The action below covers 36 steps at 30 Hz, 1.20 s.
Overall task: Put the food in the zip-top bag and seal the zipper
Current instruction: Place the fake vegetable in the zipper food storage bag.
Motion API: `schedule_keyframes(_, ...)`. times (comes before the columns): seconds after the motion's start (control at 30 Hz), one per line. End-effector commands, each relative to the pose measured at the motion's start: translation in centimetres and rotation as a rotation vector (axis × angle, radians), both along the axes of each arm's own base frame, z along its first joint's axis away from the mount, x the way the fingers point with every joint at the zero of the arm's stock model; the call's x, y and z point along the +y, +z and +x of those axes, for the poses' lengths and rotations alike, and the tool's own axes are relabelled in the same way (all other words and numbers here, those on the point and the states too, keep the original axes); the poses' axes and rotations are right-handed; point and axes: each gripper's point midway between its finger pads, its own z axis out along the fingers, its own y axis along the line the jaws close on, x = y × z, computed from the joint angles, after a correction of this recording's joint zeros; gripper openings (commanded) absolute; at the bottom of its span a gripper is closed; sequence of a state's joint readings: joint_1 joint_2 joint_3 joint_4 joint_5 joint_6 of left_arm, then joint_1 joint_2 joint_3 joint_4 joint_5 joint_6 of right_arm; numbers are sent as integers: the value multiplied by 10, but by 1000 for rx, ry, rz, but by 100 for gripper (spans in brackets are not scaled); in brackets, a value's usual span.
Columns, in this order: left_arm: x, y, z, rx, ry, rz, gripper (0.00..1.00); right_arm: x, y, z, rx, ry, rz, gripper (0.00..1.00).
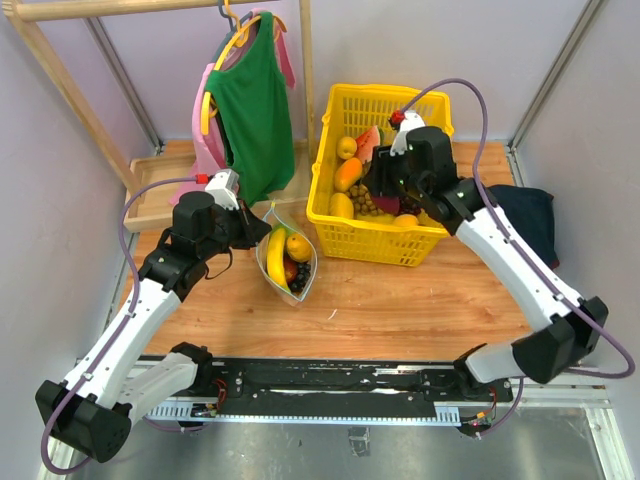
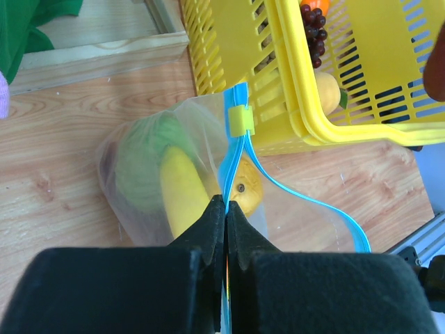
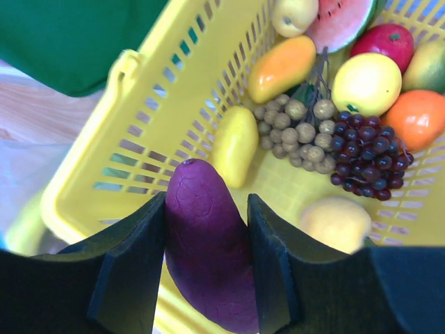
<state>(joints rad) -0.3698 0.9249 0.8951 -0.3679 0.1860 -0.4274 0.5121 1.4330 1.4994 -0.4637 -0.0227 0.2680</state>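
I see the eggplant (image 3: pixel 208 243) deep purple, the basket (image 3: pixel 139 139) yellow with slotted walls, and the grapes (image 3: pixel 368 153) dark purple. The bag (image 2: pixel 207 120) is clear, its zipper (image 2: pixel 238 96) light blue with a yellow slider (image 2: pixel 240 122). The banana (image 2: pixel 182 198) is yellow, the melon (image 2: pixel 142 163) green, and the table (image 2: pixel 55 174) pale woodgrain.

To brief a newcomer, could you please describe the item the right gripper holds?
Find the yellow basket at the back right. Over it, the right gripper clamps the eggplant. It alone is smooth, dark purple and elongated; the grapes nearby are beaded clusters.
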Motion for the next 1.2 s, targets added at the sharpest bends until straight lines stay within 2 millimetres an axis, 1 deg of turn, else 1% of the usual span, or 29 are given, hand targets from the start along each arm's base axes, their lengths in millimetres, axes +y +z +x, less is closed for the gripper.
schedule_keyframes(0.0,-4,10,3,-46,-10,-24,1,6,47,-10,-147,-65,133,26)
schedule_keyframes(0.17,-4,11,3,-47,-11,-25,0,25,68,-36,-220,-29,228,26)
schedule_keyframes(0.23,-4,10,3,-47,-11,-24,0,38,77,-47,-245,4,285,26)
schedule_keyframes(0.4,-4,10,3,-43,-9,-24,1,75,88,-76,-281,116,356,26)
schedule_keyframes(0.63,-3,10,3,-46,-9,-26,0,122,85,-112,-283,246,472,26)
schedule_keyframes(0.73,-4,10,3,-46,-10,-25,1,139,83,-124,-279,288,514,26)
schedule_keyframes(0.77,-4,10,3,-45,-12,-26,0,146,86,-131,-285,307,542,26)
schedule_keyframes(0.87,-4,10,3,-45,-11,-27,0,162,83,-142,-286,347,574,26)
schedule_keyframes(0.97,-3,10,3,-46,-9,-26,0,175,74,-147,-269,374,568,27)
schedule_keyframes(1.17,-3,11,2,-48,-11,-27,1,189,47,-149,-194,379,591,28)
